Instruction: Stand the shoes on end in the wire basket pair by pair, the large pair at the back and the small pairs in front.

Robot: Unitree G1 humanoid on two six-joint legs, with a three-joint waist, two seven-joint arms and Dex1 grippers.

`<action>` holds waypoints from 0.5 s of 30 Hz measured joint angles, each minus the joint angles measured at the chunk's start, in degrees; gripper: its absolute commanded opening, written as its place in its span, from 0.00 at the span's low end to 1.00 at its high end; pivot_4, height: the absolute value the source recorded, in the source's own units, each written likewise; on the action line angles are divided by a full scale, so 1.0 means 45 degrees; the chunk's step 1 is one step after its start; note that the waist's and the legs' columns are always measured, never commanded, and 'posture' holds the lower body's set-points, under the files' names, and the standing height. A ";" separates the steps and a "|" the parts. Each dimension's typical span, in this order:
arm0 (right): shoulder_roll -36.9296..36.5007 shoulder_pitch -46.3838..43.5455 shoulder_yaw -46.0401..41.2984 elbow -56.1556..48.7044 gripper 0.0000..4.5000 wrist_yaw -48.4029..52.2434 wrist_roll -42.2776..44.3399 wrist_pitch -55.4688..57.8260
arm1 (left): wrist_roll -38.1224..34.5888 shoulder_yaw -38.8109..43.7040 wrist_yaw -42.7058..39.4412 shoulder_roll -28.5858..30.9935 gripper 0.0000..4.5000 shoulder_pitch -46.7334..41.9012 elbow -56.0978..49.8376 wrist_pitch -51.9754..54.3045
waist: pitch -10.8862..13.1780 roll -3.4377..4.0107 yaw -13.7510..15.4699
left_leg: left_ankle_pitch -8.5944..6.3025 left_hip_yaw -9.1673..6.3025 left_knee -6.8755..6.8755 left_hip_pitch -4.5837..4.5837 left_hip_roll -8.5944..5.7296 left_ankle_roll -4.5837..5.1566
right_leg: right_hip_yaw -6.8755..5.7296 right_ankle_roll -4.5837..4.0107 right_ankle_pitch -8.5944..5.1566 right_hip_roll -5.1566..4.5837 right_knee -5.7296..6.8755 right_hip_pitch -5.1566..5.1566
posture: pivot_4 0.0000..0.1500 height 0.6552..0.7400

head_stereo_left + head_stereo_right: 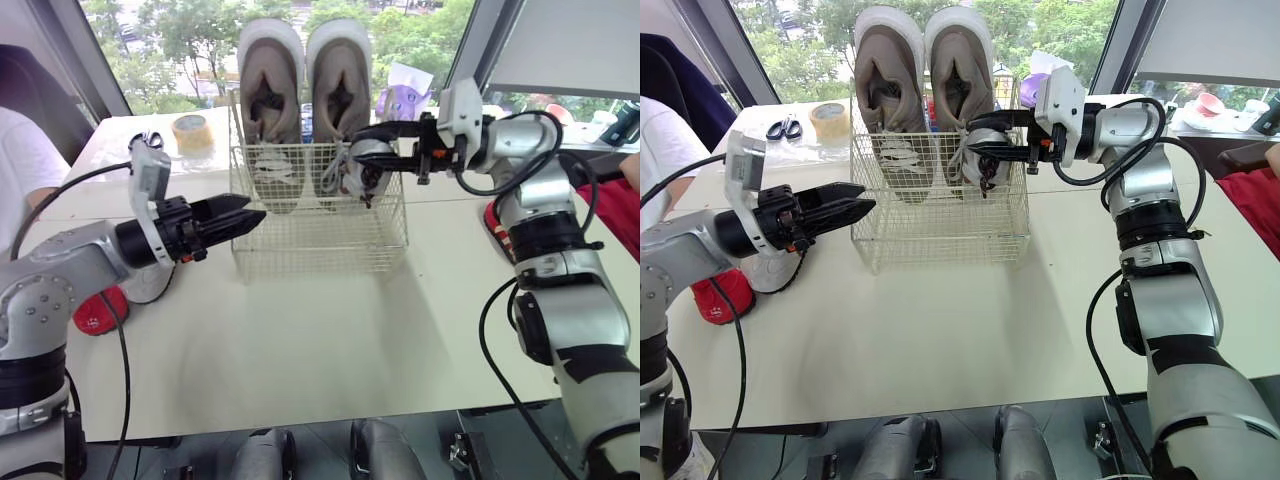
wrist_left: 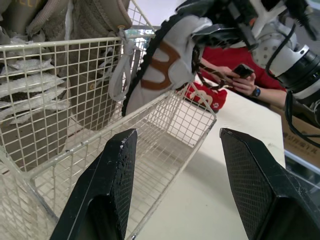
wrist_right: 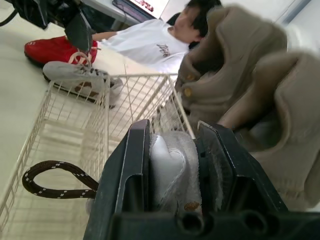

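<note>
From the head camera, your right gripper [image 1: 362, 140] is clamped on a small grey sneaker [image 1: 366, 172]. It holds the sneaker nearly on end over the front right of the wire basket [image 1: 300, 240], ahead of the large tan pair [image 1: 305, 90] standing at the back.

In the left wrist view, your left gripper [image 2: 182, 165] is half open beside the basket, probably ready to steady it.

In the right wrist view, the grip is on the sneaker's padded collar, and a brown lace [image 3: 50, 180] dangles. You can read no brand anywhere.

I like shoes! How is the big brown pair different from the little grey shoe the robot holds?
The big brown pair is far larger than the little grey shoe. The pair has white soles; the little shoe's sole is dark. The pair stands on end in the wire basket; the little shoe is clamped in the right pincer. Both have laces.
</note>
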 measured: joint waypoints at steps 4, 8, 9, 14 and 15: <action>0.0050 -0.0145 -0.0142 0.0536 1.00 0.0217 -0.0199 -0.0224 | 0.0005 -0.0003 0.0101 0.0016 0.61 0.0201 -0.0003 0.0000 | 0.0000 0.0000 -0.0015 | 0.0004 -0.0004 -0.0002 0.0001 0.0002 -0.0009 | -0.0001 -0.0001 0.0000 0.0000 0.0003 0.0000 | 1.00 1.00; 0.0085 -0.0166 -0.0492 0.0457 1.00 0.0252 -0.0170 0.0237 | 0.0005 -0.0003 0.0121 0.0189 0.61 0.0301 -0.0011 0.0001 | 0.0000 0.0000 -0.0013 | 0.0004 -0.0004 -0.0002 0.0001 0.0001 -0.0011 | -0.0001 -0.0001 0.0001 -0.0001 0.0005 -0.0002 | 1.00 1.00; 0.0070 -0.0164 -0.0593 0.0227 1.00 0.0263 -0.0089 0.0529 | 0.0006 -0.0002 0.0106 0.0280 0.61 0.0365 -0.0013 0.0001 | 0.0001 0.0001 -0.0014 | 0.0004 -0.0004 -0.0003 0.0001 0.0001 -0.0012 | -0.0001 -0.0002 0.0001 -0.0002 0.0007 -0.0003 | 1.00 1.00; -0.0611 0.0220 -0.1039 -0.3031 1.00 0.0378 0.0961 0.3261 | 0.0030 0.0115 -0.0357 0.0971 0.61 0.0703 0.0033 0.0011 | 0.0001 0.0002 0.0017 | 0.0003 -0.0010 -0.0007 0.0000 0.0002 -0.0016 | -0.0007 -0.0002 0.0001 -0.0011 0.0016 -0.0007 | 1.00 1.00; -0.0792 0.0383 -0.1141 -0.3693 1.00 0.0338 0.1151 0.3830 | 0.0040 0.0207 -0.0434 0.1111 0.61 0.0739 0.0051 0.0011 | 0.0001 0.0002 0.0033 | 0.0002 -0.0012 -0.0006 0.0000 0.0002 -0.0017 | -0.0012 -0.0003 0.0001 -0.0013 0.0013 -0.0006 | 1.00 1.00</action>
